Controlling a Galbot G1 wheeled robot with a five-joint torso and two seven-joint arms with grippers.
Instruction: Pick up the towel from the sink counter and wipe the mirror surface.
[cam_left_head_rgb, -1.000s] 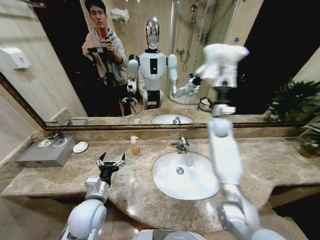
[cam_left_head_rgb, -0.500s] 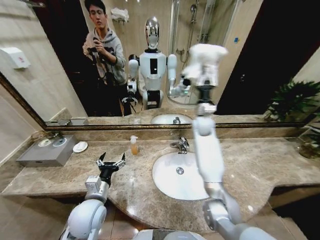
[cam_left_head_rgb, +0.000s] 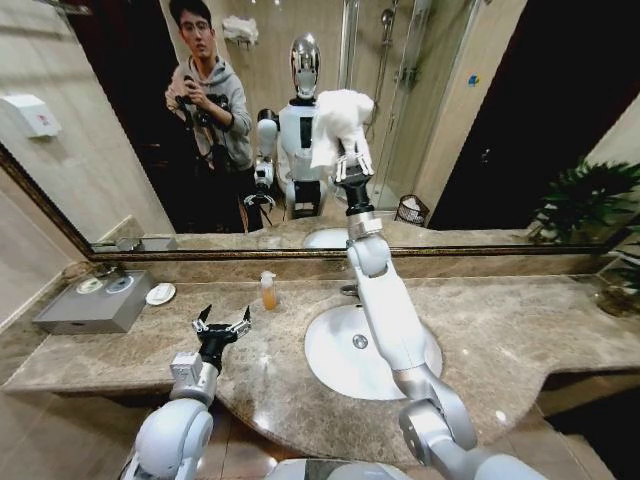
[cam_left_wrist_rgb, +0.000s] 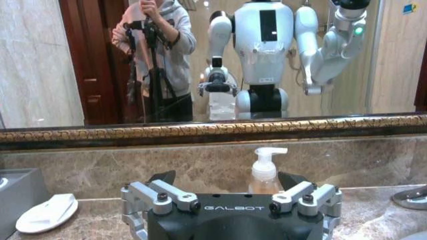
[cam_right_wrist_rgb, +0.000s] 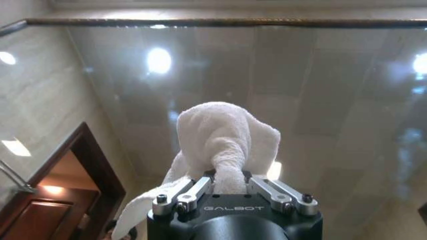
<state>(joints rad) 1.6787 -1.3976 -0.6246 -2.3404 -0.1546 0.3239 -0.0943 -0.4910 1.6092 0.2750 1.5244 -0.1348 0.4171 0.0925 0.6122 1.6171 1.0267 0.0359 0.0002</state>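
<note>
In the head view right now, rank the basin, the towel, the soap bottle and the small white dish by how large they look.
1. Basin, largest by far.
2. Towel, pinched in the right gripper's jaws up at the mirror.
3. Small white dish and soap bottle look alike; no ranking between them.

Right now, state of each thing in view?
towel: bunched, clamped in right tool, raised against mirror
left tool: open, holding nothing, above counter
soap bottle: upright on counter
basin: nothing in it
</note>
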